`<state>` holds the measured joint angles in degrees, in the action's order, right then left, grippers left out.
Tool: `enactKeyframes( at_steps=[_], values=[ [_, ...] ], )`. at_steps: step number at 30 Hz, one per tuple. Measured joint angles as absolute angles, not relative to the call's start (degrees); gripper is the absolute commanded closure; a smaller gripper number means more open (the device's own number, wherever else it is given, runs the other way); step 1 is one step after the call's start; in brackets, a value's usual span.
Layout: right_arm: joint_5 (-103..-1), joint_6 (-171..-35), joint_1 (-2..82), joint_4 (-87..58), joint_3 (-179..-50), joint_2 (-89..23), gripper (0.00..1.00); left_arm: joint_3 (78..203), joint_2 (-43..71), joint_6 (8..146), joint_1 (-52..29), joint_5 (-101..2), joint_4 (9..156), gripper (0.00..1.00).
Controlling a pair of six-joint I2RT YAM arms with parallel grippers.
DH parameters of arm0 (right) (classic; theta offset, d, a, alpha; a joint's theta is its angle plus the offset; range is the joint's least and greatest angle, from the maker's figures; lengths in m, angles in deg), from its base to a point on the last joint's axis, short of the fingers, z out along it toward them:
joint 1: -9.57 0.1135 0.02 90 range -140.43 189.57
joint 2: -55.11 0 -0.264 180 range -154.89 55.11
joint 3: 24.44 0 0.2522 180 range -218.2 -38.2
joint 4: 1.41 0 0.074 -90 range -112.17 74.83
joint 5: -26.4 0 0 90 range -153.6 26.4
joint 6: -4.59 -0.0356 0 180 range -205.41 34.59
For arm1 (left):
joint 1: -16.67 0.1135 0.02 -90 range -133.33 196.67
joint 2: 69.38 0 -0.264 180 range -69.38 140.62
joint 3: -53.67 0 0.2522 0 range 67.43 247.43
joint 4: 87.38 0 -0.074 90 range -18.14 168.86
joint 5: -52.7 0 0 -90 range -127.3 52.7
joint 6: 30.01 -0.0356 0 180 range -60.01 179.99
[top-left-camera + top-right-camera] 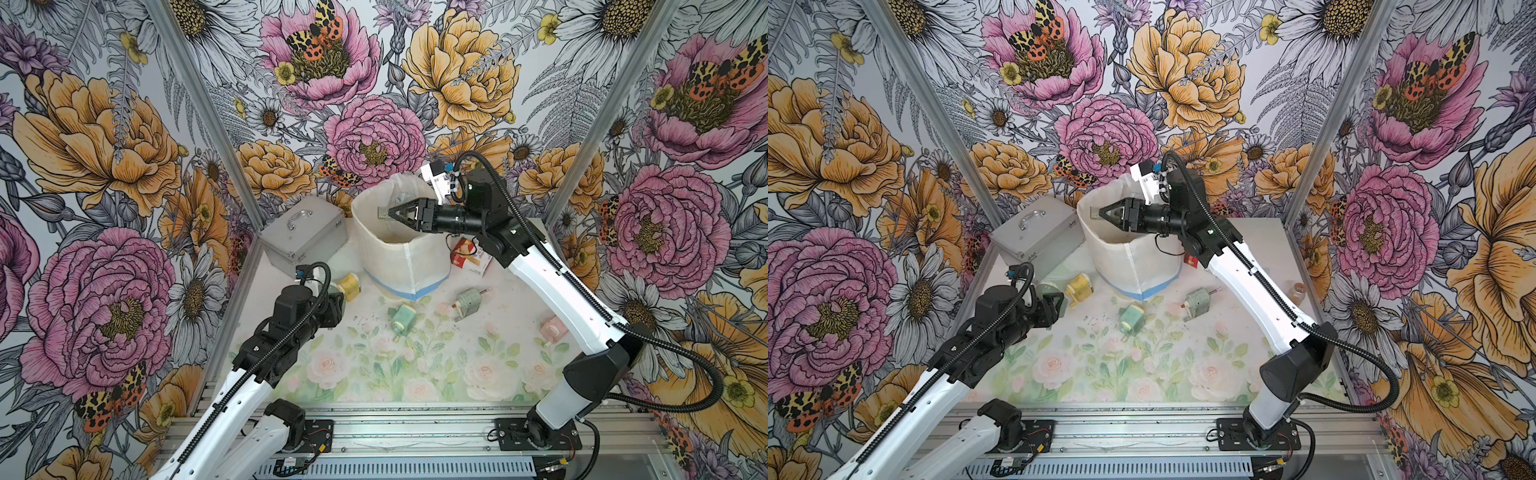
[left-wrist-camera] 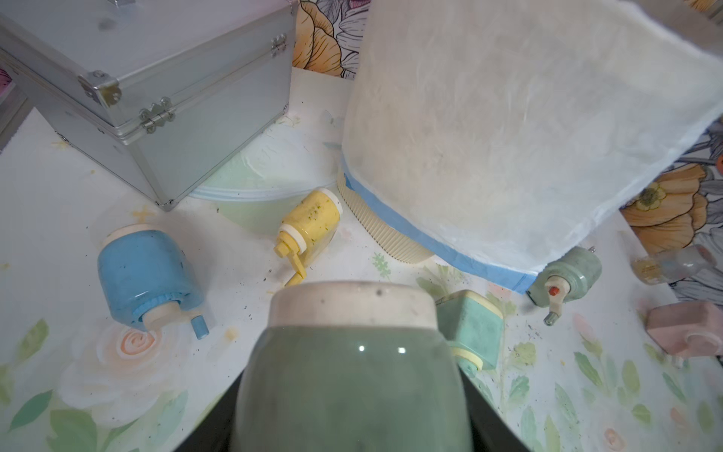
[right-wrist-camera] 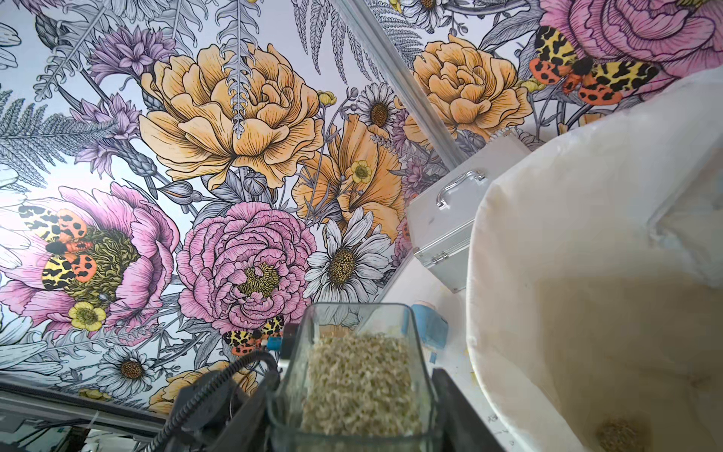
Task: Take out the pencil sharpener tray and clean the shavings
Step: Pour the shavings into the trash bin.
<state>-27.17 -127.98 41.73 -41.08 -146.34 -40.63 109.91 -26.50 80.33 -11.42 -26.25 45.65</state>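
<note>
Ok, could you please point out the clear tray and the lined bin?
clear tray (image 3: 356, 317): right wrist view, on its far end wall.
lined bin (image 1: 399, 257): in a top view, on its front wall.

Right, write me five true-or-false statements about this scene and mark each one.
1. The right gripper holds a clear tray up at the lined bin. True.
2. That tray is empty. False: shavings lie in it.
3. The left gripper holds a green sharpener. True.
4. The silver case stands open. False: its lid is shut.
5. The yellow sharpener sits inside the bin. False: it lies outside, beside the bin.
</note>
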Motion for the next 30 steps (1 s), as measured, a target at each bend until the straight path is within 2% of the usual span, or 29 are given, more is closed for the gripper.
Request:
enactKeyframes(
  at_steps=[3, 6, 22, 30],
  values=[
    [-26.5, -132.2, 41.7, -41.0, -148.1, -42.3, 0.67, 109.8, -25.0, 81.8, -17.4, -19.6, 45.6, 1.0],
    [-25.9, -136.4, 41.7, -40.9, -148.6, -43.2, 0.67, 108.9, -24.2, 83.6, -19.8, -14.8, 45.8, 1.0],
    [-25.3, -168.6, 41.3, -27.4, -148.7, -50.2, 0.71, 100.4, -27.1, 89.7, -24.8, -2.6, 47.0, 1.0],
    [-33.7, -186.7, 41.1, -19.4, -144.1, -52.2, 0.71, 97.7, -26.3, 92.1, -26.0, 0.2, 48.9, 1.0]
  ],
)
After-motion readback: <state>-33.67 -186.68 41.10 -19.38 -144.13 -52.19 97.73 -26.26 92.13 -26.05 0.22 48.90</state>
